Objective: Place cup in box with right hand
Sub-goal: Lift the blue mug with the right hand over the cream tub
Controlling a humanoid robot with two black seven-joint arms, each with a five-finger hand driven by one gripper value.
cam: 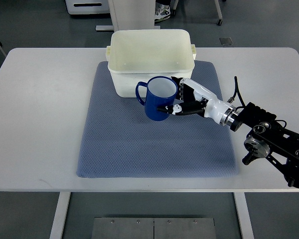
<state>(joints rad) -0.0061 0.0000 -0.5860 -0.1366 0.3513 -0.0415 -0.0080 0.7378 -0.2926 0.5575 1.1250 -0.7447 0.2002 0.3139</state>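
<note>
One blue cup, glossy, cylindrical, white inside, loop handle pointing left; upright in the air above a grey-blue textured mat, just in front of one cream plastic box, rectangular with rounded corners and small side lugs. Mat lies on a smooth white table. Right hand, white and black, enters from lower right, forearm angled up-left; fingers wrapped round the cup's right side, gripping it

White table with blue-grey mat on top
</note>
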